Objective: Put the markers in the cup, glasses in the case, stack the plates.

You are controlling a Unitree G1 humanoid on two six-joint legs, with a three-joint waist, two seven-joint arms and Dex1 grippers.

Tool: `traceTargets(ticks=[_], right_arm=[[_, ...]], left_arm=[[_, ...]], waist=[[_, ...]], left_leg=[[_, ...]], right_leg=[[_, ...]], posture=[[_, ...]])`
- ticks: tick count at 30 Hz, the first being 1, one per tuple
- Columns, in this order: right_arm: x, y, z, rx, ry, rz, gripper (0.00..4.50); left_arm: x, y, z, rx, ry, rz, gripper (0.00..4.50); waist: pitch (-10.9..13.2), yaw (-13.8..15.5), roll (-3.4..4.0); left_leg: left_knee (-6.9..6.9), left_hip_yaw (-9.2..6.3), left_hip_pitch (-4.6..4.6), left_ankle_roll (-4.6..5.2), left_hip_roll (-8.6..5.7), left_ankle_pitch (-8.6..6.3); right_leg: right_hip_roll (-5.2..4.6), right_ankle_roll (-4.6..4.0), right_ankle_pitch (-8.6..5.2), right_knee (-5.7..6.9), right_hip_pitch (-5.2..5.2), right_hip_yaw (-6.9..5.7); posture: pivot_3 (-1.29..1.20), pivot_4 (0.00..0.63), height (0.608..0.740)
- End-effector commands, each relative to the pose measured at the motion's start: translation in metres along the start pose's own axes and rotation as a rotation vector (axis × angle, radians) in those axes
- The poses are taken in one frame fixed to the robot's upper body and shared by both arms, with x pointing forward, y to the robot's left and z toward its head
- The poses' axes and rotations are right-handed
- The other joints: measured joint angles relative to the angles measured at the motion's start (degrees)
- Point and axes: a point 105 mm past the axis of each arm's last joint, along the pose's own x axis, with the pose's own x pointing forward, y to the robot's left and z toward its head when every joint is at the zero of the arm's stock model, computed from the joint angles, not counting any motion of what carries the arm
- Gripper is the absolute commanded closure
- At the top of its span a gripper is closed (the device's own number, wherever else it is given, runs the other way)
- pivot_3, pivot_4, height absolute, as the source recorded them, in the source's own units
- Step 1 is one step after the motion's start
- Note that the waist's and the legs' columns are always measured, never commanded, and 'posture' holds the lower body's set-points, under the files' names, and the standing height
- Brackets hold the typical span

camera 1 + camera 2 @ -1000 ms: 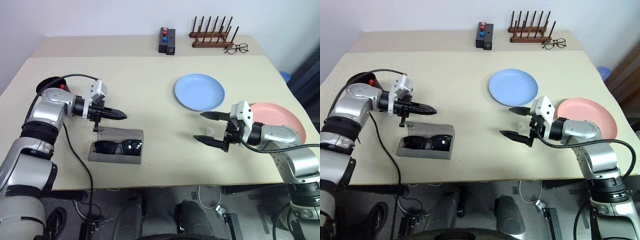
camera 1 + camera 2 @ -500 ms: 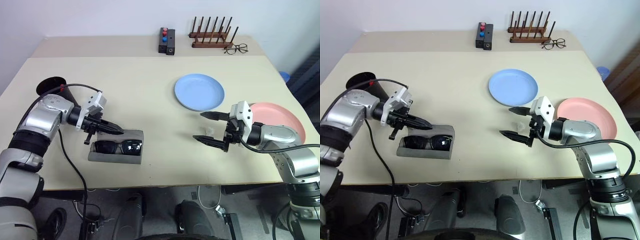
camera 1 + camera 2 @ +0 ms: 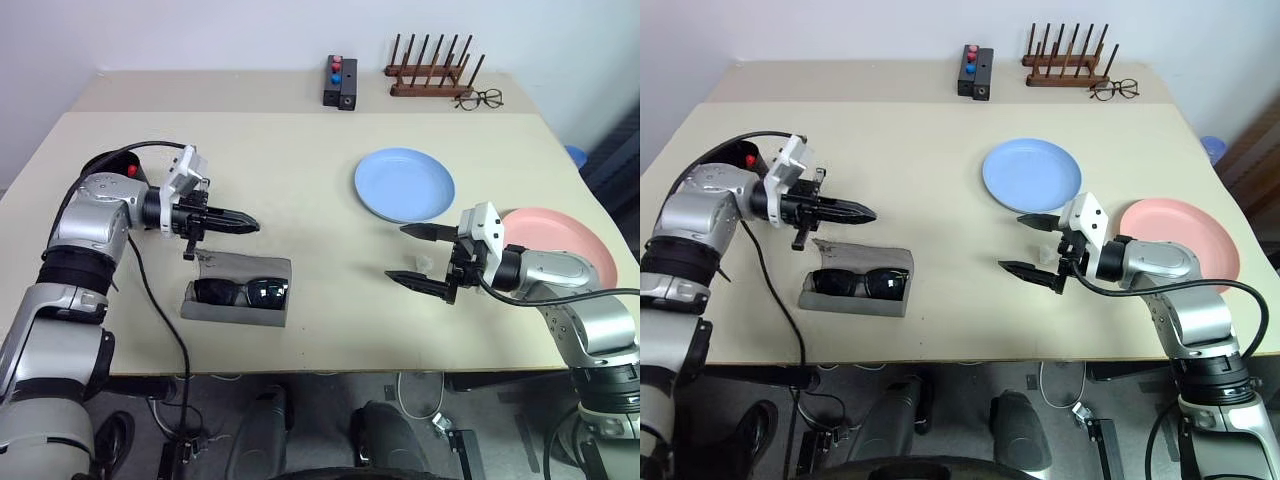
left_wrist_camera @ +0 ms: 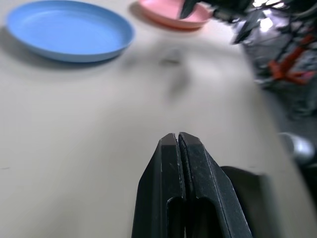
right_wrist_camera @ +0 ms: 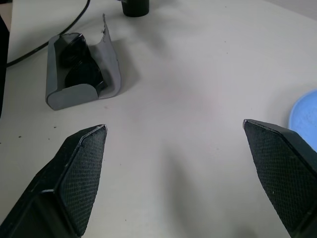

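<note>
Case: the grey case [image 3: 238, 297] lies open on the table [image 3: 300, 180] near the front edge, lid up at its far side, just below and slightly nearer than the left gripper's tips.
Sunglasses: the black sunglasses [image 3: 239, 292] lie inside the case, lenses facing the front edge.
Left gripper: the left gripper [image 3: 243, 223] hangs above the case's lid, pointing toward the robot's right, its two fingers pressed together with nothing between them.
Right gripper: the right gripper [image 3: 419, 256] hovers over bare table, jaws spread wide and empty, pointing toward the case, well apart from it.
Pink plate: the pink plate [image 3: 572, 243] lies behind the right gripper's wrist.
Blue plate: the blue plate [image 3: 404, 185] lies just beyond the right gripper's upper finger, apart from the pink one.
Cup: the black cup [image 3: 741, 156] stands behind the left arm, a red marker cap [image 3: 131, 170] showing at it.
Far edge: a button box [image 3: 338, 82], a wooden rack [image 3: 432, 72] and clear eyeglasses [image 3: 479, 98].
</note>
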Motion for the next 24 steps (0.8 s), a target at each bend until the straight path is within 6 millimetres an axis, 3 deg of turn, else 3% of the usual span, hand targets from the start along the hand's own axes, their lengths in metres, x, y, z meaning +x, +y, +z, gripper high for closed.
traceTargets(ticks=[1,7,24], right_arm=[[0.0,0.0,0.009,-0.041,-0.028,-0.003,0.0],[-0.001,0.0,0.01,-0.044,-0.026,-0.006,0.0],[-0.001,-0.002,0.01,-0.051,-0.026,-0.016,0.0]], left_arm=[[0.0,-0.003,-0.016,0.04,0.075,0.003,4.48],[0.007,-0.015,-0.036,0.011,0.125,-0.053,4.48],[0.009,-0.054,-0.03,-0.136,0.186,-0.2,4.48]], waist=[[0.0,-0.33,0.0],[-0.01,-0.53,0.01],[-0.03,-0.45,0.03]], left_leg=[[0.0,0.01,0.0,0.0,-0.01,0.0],[0.03,0.0,0.02,0.0,-0.01,0.0],[0.01,-0.03,0.15,0.0,0.0,0.0]], right_leg=[[-0.01,0.01,0.0,0.0,0.0,0.0],[-0.04,0.03,0.02,0.01,0.05,0.0],[-0.18,-0.01,0.0,0.01,0.15,0.04]], posture=[[0.0,0.15,0.74],[0.0,0.15,0.74],[0.0,0.15,0.74]])
